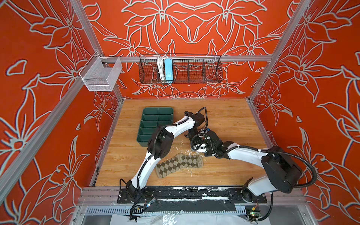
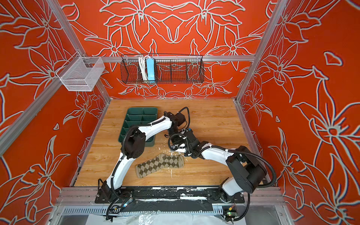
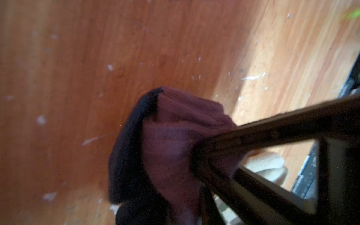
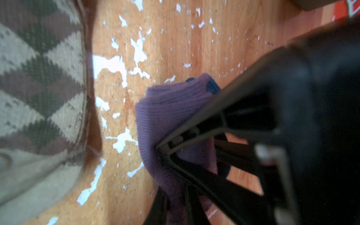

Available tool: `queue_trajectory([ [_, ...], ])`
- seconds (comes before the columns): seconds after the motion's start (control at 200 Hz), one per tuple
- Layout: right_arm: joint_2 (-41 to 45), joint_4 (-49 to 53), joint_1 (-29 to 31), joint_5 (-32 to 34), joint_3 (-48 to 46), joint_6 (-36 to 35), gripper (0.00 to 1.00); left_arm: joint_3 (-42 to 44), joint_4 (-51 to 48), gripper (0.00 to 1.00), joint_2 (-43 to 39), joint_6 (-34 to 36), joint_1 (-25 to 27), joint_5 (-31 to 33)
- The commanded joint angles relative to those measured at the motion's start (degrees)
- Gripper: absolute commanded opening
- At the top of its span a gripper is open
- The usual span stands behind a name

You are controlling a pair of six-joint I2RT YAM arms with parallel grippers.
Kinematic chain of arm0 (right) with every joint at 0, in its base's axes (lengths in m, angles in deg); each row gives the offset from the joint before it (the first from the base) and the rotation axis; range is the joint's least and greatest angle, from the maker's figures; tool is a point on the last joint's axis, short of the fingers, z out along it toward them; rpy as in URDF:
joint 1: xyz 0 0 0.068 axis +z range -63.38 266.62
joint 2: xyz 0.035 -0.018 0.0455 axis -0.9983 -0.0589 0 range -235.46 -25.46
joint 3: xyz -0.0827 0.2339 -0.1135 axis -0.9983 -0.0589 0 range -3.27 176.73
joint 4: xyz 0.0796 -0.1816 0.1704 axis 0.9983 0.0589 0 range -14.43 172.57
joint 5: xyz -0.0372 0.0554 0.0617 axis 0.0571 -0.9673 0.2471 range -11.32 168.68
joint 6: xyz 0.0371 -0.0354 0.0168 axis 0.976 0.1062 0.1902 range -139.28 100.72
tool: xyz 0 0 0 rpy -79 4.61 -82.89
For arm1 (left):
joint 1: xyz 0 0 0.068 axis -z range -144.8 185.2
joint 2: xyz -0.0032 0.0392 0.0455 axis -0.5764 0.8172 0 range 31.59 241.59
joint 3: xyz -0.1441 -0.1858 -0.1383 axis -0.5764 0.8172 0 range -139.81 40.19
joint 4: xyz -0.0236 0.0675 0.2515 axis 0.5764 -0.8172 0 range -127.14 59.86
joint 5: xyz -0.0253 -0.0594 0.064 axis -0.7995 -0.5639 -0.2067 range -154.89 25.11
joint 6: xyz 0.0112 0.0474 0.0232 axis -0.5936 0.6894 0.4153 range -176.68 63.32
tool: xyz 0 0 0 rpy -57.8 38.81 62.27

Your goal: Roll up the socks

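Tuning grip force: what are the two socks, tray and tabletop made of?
Purple sock: fine ribbed knit, matte, bunching in soft folds.
Argyle sock: coarser knit, stitches visible.
Tray: probably moulded plastic, smooth dark green.
Tabletop: likely wood-grain laminate; white patches look like chipped surface.

Purple sock (image 4: 171, 109) ribbed knit; argyle sock (image 1: 179, 164) knit; tabletop (image 1: 224, 120) chipped wood.

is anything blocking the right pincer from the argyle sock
Nothing lies on the table between them. But the right pincer is shut on the purple sock, which the left pincer grips too, so its jaws are full. The argyle sock lies flat, untouched.
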Motion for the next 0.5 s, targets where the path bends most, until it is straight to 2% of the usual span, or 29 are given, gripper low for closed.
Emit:
queue_trajectory([
  [0.0, -3.37, 9.38, -0.51, 0.37, 0.08, 2.31, 0.0, 6.61, 7.38, 0.3, -10.58, -0.43, -0.22, -1.07],
  [0.115, -3.96, 11.75, -1.37, -2.26, 1.49, 3.77, 0.0, 11.78, 9.29, 0.39, -16.92, 0.06, -0.55, 0.94],
  [0.285, -4.81, 17.93, -2.25, -7.17, 4.44, 4.03, 0.0, 19.39, 12.33, 0.43, -25.86, -1.48, -1.88, 5.73],
  [0.37, -4.62, 21.99, -3.04, -10.67, 6.15, 4.3, 0.0, 26.6, 19.14, 0.43, -33.55, -3.93, -2.85, 11.14],
  [0.495, -5.17, 28.68, -6.09, -18.26, 9.87, 4.53, 0.0, 39.72, 33.52, 0.43, -47.58, -7.71, -3.16, 24.74],
])
